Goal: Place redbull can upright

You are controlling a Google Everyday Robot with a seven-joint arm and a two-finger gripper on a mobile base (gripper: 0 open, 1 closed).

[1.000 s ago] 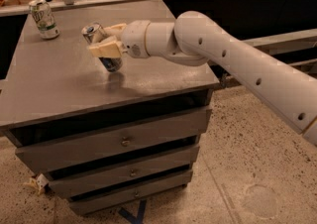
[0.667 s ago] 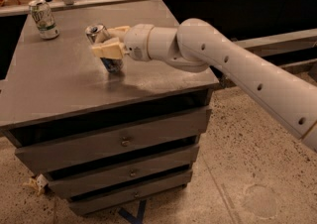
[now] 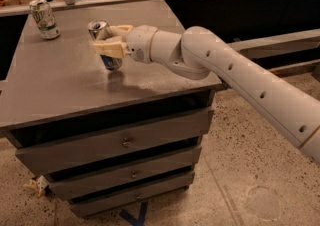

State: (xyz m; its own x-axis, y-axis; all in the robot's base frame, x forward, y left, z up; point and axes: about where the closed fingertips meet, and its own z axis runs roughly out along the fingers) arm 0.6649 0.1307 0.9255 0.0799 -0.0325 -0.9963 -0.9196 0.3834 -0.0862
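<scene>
The redbull can (image 3: 104, 42), slim, silver on top and blue below, stands nearly upright on the grey cabinet top (image 3: 65, 85), tilted slightly left. My gripper (image 3: 111, 40) reaches in from the right with its cream fingers (image 3: 109, 48) on either side of the can's middle, shut on it. The can's base is at or just above the cabinet surface; I cannot tell if it touches.
A white-and-green can (image 3: 44, 18) stands upright at the cabinet's back left corner. The cabinet has three drawers (image 3: 125, 142) in front. A rail and shelf run behind it. Speckled floor lies to the right.
The gripper and can have barely moved; the can stays held and near upright.
</scene>
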